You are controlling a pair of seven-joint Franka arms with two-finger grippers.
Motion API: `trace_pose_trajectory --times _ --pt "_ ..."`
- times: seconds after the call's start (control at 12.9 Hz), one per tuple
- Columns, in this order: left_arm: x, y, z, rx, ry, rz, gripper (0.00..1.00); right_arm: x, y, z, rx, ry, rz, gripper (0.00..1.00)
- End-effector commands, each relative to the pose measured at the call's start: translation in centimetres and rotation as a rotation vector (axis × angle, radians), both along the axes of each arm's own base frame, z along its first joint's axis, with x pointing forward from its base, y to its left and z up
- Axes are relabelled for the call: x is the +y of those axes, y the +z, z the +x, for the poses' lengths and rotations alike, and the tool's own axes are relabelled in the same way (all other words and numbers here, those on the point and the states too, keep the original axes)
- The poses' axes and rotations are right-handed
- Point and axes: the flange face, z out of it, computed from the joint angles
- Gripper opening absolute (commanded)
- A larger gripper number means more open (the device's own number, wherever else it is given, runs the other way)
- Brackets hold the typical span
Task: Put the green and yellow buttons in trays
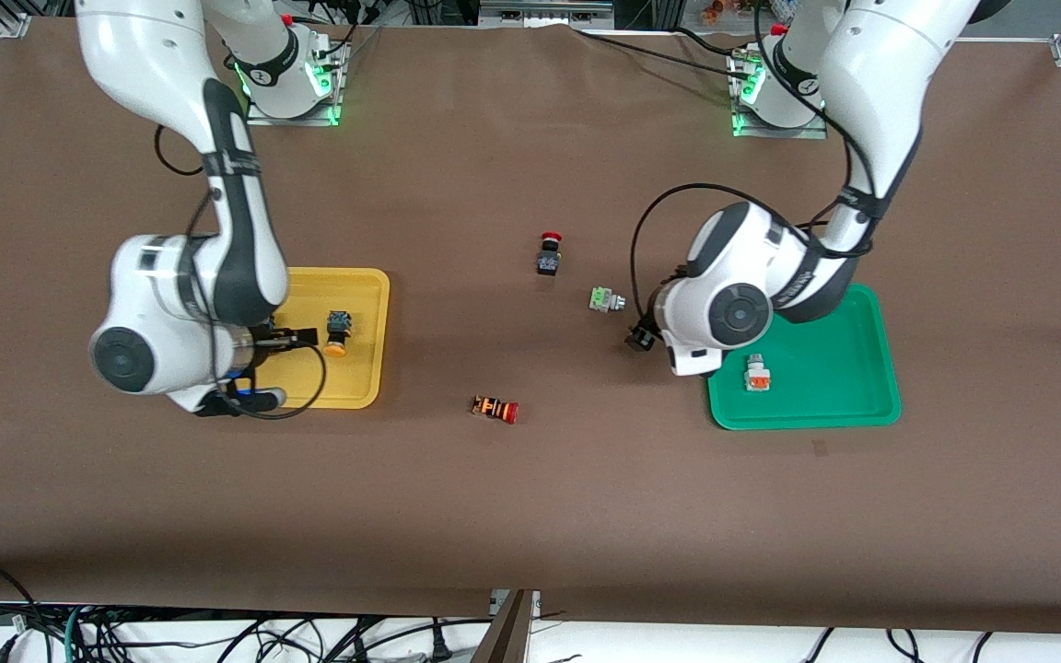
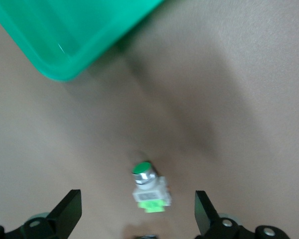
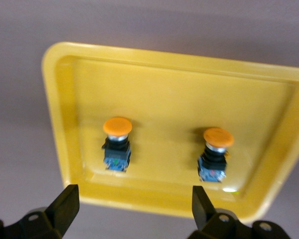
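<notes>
table [image 1: 512, 516]: brown cloth | cables [image 1: 217, 635]: tangled below its near edge

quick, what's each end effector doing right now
Left end effector: open, empty, over the green-faced button.
Right end effector: open, empty, over the yellow tray.

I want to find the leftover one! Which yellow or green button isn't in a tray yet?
The green-faced button. It lies on the bare table beside the green tray, under the left hand, which is open. The others are in trays.
</notes>
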Motion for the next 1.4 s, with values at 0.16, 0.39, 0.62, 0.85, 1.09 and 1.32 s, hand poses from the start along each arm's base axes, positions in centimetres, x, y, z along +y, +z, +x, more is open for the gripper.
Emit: trace_pose_trajectory --times 0.16,0.39,0.62,0.85,1.09,1.32 --pt "-2.3 -4.2 -4.3 -0.060 0.242 0.037 1.00 -2.8 9.2 -0.3 -0.077 0.071 -0.013 1.00" --pt "-4.2 -5.7 -6.5 -0.044 0.285 0.064 1.00 -3.9 16.2 -3.8 -0.154 0.133 -0.013 1.00" --pt "-5.3 -7.3 -8.4 -0.067 0.293 0.056 0.56 -5.8 21.5 -7.4 -0.212 0.122 -0.014 1.00" --pt "-4.9 -7.2 -8.0 -0.071 0.284 0.056 0.00 -7.5 26.4 -11.0 -0.201 0.111 -0.042 1.00" --pt "-2.9 -4.6 -6.2 -0.055 0.205 0.095 0.00 -9.4 27.6 -11.5 -0.208 0.078 -0.053 1.00" --pt "3.2 0.0 -2.7 0.027 0.029 0.102 0.00 -8.9 27.7 -10.6 -0.200 0.073 -0.044 1.00"
